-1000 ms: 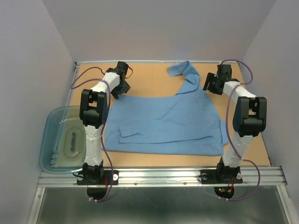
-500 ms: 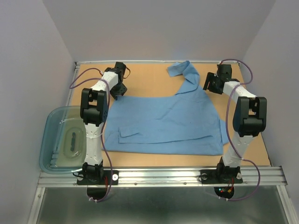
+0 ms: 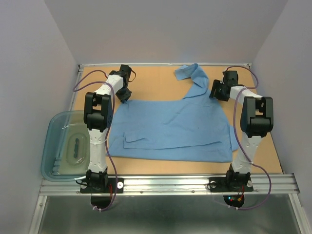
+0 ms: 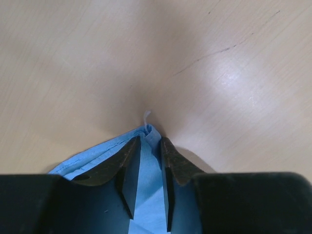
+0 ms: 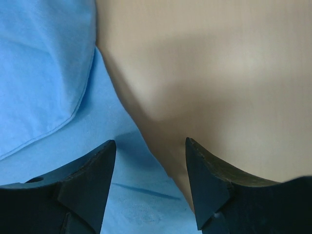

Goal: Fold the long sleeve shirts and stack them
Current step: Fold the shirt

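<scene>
While it lies spread flat across the middle of the tan wooden counter [image 3: 156, 83], the light blue thin cloth long sleeve shirt [image 3: 170, 129] shows one sleeve folded over its near front. The other sleeve is bunched with the collar toward the counter's far edge.

The left jaws sit at the counter's far left, drawn to a slim gap astride the shirt's far-left corner; they are closing on the cloth. The right jaws stand wide apart at the counter's far right, one finger over the shirt's edge and the other over bare counter, holding nothing.

Against the frame a second earlier, the white and black right arm [image 3: 253, 122] has swung slightly toward the counter's middle; the shirt lies unchanged.

Buttons cannot be made out. The right arm covers some of the counter beside the shirt's near-right hem. Contents of the clear bluish plastic tub [image 3: 56, 131], off the counter's left edge, are indistinct.
</scene>
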